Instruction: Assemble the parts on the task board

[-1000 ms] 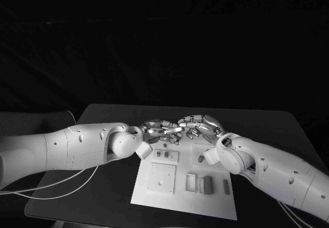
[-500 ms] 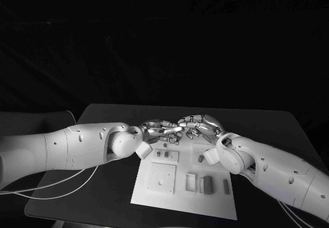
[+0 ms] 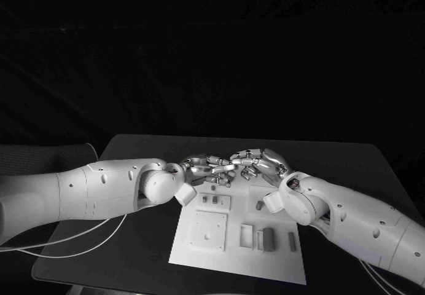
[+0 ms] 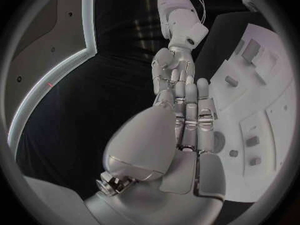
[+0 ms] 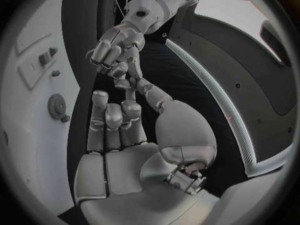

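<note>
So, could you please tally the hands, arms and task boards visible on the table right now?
Hands: 2, the left hand and the right hand
Arms: 2, the left arm and the right arm
Task board: 1
Total: 5

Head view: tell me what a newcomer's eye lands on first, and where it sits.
The two silver hands, left hand and right hand, meet fingertip to fingertip above the far end of the task board; whether they hold a part between them cannot be told. Next comes the white task board itself, in the middle of the black table, with small grey parts standing near its near right side.
</note>
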